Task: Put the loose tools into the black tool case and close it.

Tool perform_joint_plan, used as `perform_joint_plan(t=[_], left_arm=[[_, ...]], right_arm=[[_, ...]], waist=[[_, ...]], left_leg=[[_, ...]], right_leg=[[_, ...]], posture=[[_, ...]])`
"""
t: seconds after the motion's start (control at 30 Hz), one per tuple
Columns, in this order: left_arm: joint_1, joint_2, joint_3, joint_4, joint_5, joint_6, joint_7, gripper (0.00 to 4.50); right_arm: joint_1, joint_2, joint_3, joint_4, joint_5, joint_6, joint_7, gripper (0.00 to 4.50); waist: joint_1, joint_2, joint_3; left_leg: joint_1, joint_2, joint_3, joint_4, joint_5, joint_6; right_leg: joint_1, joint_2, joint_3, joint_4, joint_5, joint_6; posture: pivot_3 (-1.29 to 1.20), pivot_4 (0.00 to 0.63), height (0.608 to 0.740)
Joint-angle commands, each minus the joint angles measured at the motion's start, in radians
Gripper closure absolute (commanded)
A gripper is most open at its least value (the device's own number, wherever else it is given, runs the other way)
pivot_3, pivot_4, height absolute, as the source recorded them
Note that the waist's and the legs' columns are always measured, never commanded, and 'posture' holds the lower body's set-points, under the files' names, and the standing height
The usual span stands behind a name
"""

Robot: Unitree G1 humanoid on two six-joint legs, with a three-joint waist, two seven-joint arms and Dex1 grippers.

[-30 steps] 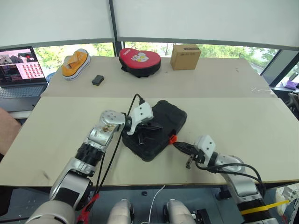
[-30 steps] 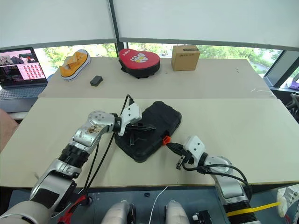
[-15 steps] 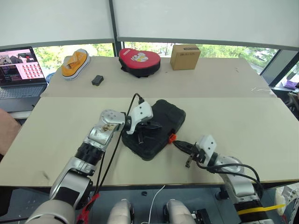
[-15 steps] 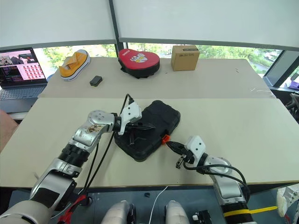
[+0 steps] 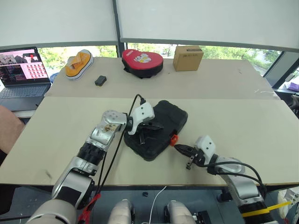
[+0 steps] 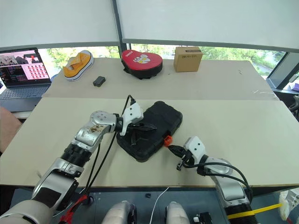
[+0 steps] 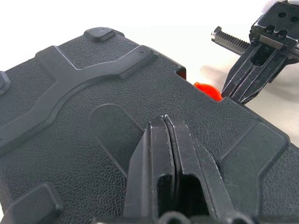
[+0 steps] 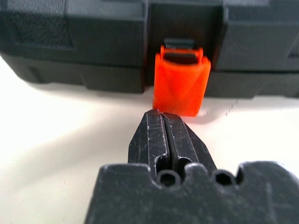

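Note:
The black tool case (image 5: 169, 116) lies closed in the middle of the near table, its orange latch (image 5: 174, 138) hanging loose on the side facing me. My left gripper (image 7: 164, 119) is shut and rests its tips on the textured lid. Low over the table, my right gripper (image 8: 161, 115) is shut, its tips just short of the orange latch (image 8: 181, 86) and pointing at it. The loose tools are out of view.
On the far table stand a yellow shoe (image 5: 77, 64), a small black box (image 5: 100, 80), a red heart-shaped pouch (image 5: 142, 61) and a cardboard box (image 5: 188, 58), and a laptop stands on a separate surface to the left. A person's arm (image 5: 7, 130) shows at the left edge.
The whole picture has shifted slightly. My right gripper has tilted a little in front of the latch. The left gripper stays on the lid.

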Motion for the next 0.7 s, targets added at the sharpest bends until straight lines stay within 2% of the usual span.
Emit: perform_joint_plan(t=[0.03,0.17,0.33,0.53,0.7], left_arm=[[0.044,0.010,-0.058,0.093,0.070,0.040,0.002,4.44],[0.039,0.006,-0.058,0.102,0.072,0.037,0.005,4.44],[0.032,0.007,-0.062,0.126,0.082,0.053,0.011,4.44],[0.040,0.008,-0.075,0.140,0.089,0.109,0.005,4.44],[0.053,0.021,-0.091,0.143,0.091,0.154,-0.015,4.44]], right_arm=[[-0.008,-0.017,-0.010,-0.007,-0.019,0.015,-0.020,4.50],[-0.038,0.002,0.017,0.031,-0.047,0.026,-0.043,4.50],[-0.087,0.052,0.038,0.116,-0.058,-0.036,-0.049,4.50],[-0.116,0.129,0.015,0.183,-0.024,-0.166,-0.031,4.50],[-0.113,0.179,-0.027,0.164,0.051,-0.196,-0.005,4.50]], waist=[[0.000,0.000,0.000],[-0.001,-0.001,-0.001],[-0.003,-0.009,-0.008],[-0.007,-0.017,-0.014],[-0.013,-0.016,-0.014]], left_leg=[[0.000,0.000,0.000,0.000,0.000,0.000],[0.001,0.000,0.000,0.000,0.000,0.000],[0.002,0.001,0.000,0.000,0.000,0.000],[0.004,0.002,-0.001,-0.002,0.000,0.000],[0.005,0.003,0.000,-0.004,0.000,0.000]], right_leg=[[0.000,0.000,0.000,0.000,0.000,0.000],[0.000,0.000,0.000,0.000,0.000,0.000],[0.001,0.000,0.000,0.000,0.000,0.000],[0.002,0.001,0.000,0.000,-0.001,-0.002],[0.002,0.001,0.001,0.001,-0.002,-0.004]], posture=[[0.00,0.150,0.740],[0.00,0.150,0.740],[0.00,0.150,0.740],[0.00,0.150,0.740],[0.00,0.150,0.740]])
